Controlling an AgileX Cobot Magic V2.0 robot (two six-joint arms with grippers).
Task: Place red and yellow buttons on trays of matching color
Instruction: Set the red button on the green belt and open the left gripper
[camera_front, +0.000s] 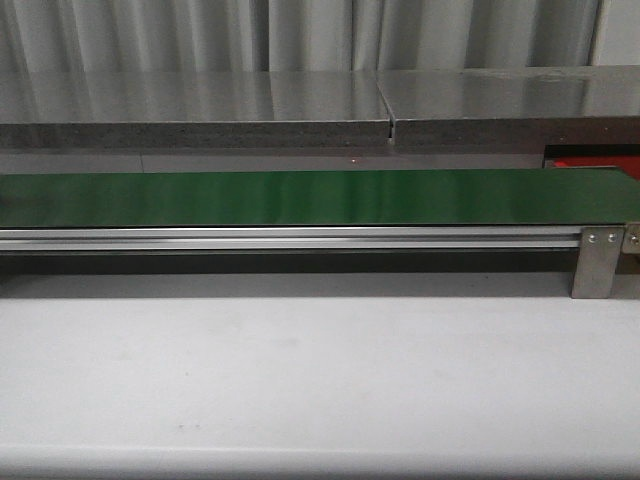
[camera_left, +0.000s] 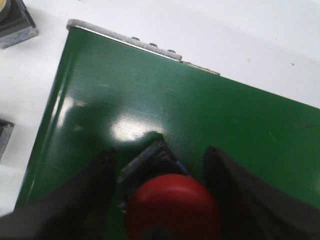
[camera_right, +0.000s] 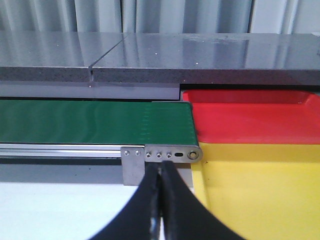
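Note:
In the left wrist view a red button (camera_left: 172, 205) with a domed cap on a grey square base sits low over the green belt (camera_left: 200, 115), near the belt's end. My left gripper (camera_left: 160, 165) has a dark finger close against each side of it. My right gripper (camera_right: 160, 167) is shut and empty, in front of the belt's right end (camera_right: 172, 155). The red tray (camera_right: 250, 120) and the yellow tray (camera_right: 260, 200) lie just beyond that end, both bare. A sliver of the red tray (camera_front: 592, 163) shows in the front view. Neither gripper shows there.
Two more grey button bases lie on the white table beside the belt's end, one (camera_left: 15, 25) with a bit of yellow on top, one (camera_left: 4, 137) cut by the frame edge. A grey stone ledge (camera_front: 300, 110) runs behind the belt (camera_front: 300, 198).

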